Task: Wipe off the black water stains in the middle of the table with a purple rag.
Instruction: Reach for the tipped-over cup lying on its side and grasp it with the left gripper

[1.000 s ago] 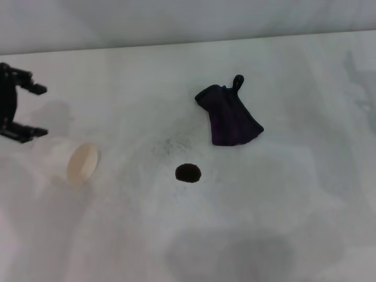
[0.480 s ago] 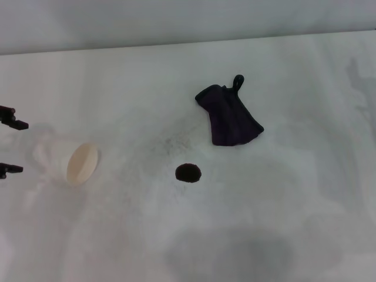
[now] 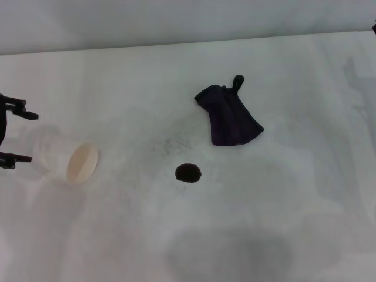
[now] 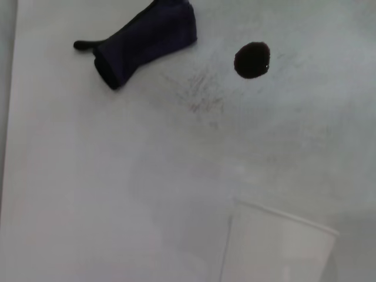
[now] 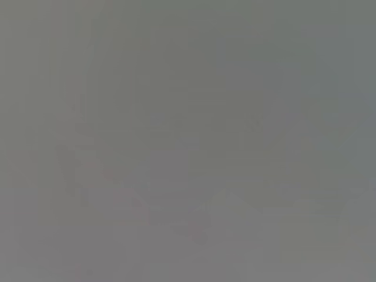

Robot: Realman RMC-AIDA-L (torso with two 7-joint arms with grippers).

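The purple rag (image 3: 230, 117) lies crumpled on the white table (image 3: 294, 194), its little loop pointing to the far side; the left wrist view shows the rag (image 4: 147, 38) too. The black water stain (image 3: 188, 173) is one small round blot just in front and left of the rag, and it also appears in the left wrist view (image 4: 252, 59). Nothing touches either of them. My left gripper (image 3: 16, 136) is open at the far left edge, well away from both, just behind the closed end of a tipped cup. The right gripper is out of view.
A white paper cup (image 3: 73, 161) lies on its side at the left, its mouth toward the stain; the left wrist camera sees the cup (image 4: 276, 247) close up. A faint grey speckled smudge (image 3: 170, 144) sits between cup and rag.
The left gripper dropped toward the left edge beside the cup, then edged slightly back into view, staying open. Rag, stain and cup have not moved.
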